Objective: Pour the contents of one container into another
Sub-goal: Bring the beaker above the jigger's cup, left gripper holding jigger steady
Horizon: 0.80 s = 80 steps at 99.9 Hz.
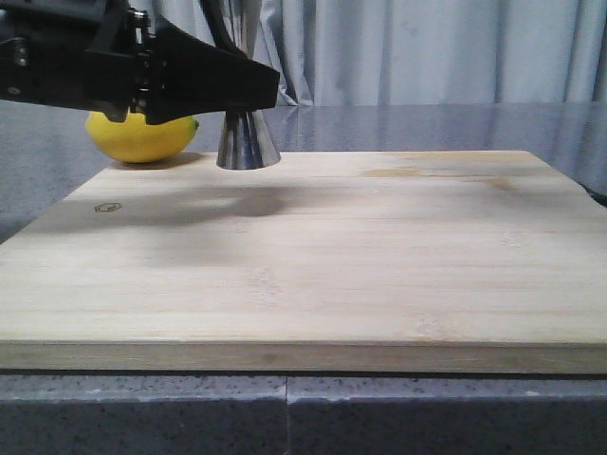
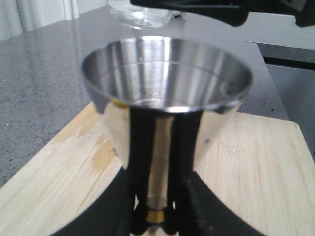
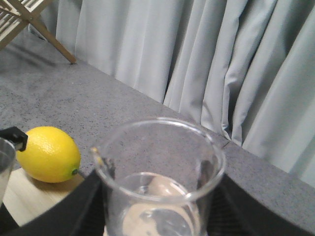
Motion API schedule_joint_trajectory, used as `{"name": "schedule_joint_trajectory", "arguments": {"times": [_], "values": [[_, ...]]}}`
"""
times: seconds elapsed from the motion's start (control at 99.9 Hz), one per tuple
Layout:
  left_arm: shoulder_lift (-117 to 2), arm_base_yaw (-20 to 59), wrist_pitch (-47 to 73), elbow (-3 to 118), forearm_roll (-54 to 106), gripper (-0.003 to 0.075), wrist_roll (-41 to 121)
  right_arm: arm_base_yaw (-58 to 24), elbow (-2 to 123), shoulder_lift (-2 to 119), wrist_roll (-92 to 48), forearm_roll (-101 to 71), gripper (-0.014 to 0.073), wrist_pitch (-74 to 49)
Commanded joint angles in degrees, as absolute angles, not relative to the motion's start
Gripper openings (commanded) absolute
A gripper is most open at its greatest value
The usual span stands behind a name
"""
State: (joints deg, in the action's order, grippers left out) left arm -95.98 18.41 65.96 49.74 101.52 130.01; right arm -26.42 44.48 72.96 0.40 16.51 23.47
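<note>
The steel jigger point(image 1: 248, 142) is held upright above the back left of the wooden board point(image 1: 313, 265). My left gripper point(image 1: 250, 95) is shut on its narrow waist, and the gold band point(image 2: 156, 216) shows between the fingers. Its open cup point(image 2: 166, 73) faces up. My right gripper point(image 3: 160, 196) is shut on the clear glass beaker point(image 3: 157, 182), held upright. In the left wrist view the beaker's base point(image 2: 142, 12) hangs just above and behind the jigger's rim, under the right gripper's black fingers point(image 2: 211, 10). Neither the right gripper nor the beaker shows in the front view.
A yellow lemon point(image 1: 142, 137) lies on the board's back left corner, close to the jigger. Grey curtains point(image 3: 197, 59) close off the back. A wooden rack point(image 3: 19, 14) stands far off on the counter.
</note>
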Motion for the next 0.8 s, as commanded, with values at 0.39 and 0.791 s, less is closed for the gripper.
{"name": "schedule_joint_trajectory", "arguments": {"times": [0.39, 0.791], "values": [[-93.38, 19.55, 72.65, 51.39, 105.40, -0.0019, 129.51, -30.12, 53.17, 71.18, 0.66, 22.96, 0.0184, 20.73], [-93.38, 21.55, 72.65, 51.39, 105.17, -0.0019, 129.51, -32.77, 54.71, 72.81, 0.66, 27.34, 0.0184, 18.14]]}}
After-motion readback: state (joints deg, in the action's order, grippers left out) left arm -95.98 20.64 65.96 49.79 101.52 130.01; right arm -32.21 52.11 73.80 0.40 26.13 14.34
